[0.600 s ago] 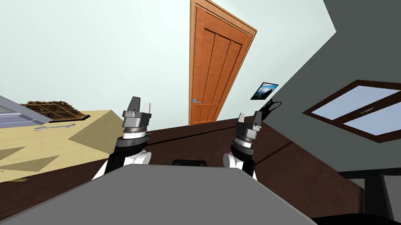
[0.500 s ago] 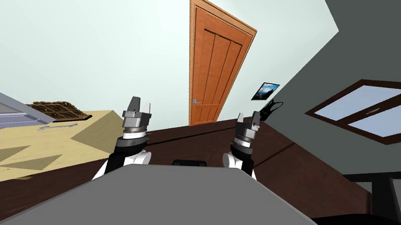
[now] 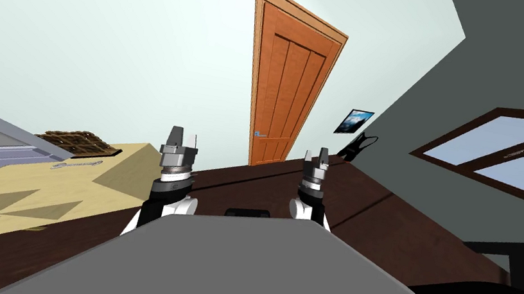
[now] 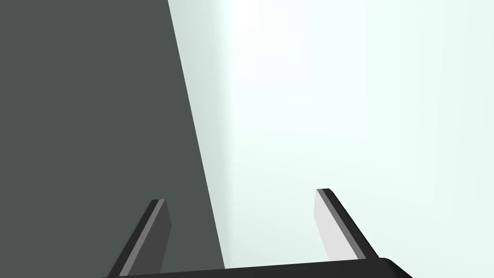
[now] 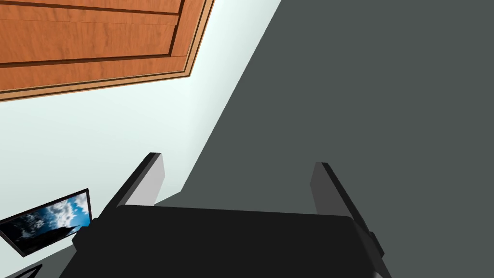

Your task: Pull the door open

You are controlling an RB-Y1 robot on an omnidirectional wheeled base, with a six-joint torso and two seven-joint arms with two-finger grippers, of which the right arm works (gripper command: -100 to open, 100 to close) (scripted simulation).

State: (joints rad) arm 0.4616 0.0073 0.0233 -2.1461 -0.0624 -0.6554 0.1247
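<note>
Right jaws inward — orange panelled door [image 3: 285, 93]

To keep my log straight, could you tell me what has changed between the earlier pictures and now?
My view swung slightly left, so the door, framed picture and window sit further right; they did not move themselves. The right gripper shifted a little inward, toward the left gripper. Nothing was grasped or released. Unchanged: both sets of jaws open and empty, left gripper in place, door shut.
</note>
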